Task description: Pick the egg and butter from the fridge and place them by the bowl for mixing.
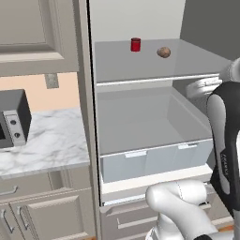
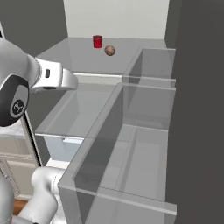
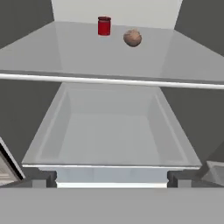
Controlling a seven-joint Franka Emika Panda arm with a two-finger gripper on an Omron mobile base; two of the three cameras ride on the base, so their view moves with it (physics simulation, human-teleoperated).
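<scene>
Egg [image 3: 132, 37] beside red can [image 3: 104, 26], fridge shelf [image 3: 57, 52]

The fridge [image 1: 140, 65] has smooth matt grey shelves and a translucent plastic-looking drawer [image 1: 154, 157], the egg [image 1: 163, 52] looks matt tan, the can [image 1: 136, 44] smooth red, and the countertop [image 1: 51, 140] is veined marble.

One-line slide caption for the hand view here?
Open gripper faces the open grey fridge: small tan-brown egg beside red cylindrical can on the upper shelf, translucent drawer below.
</scene>
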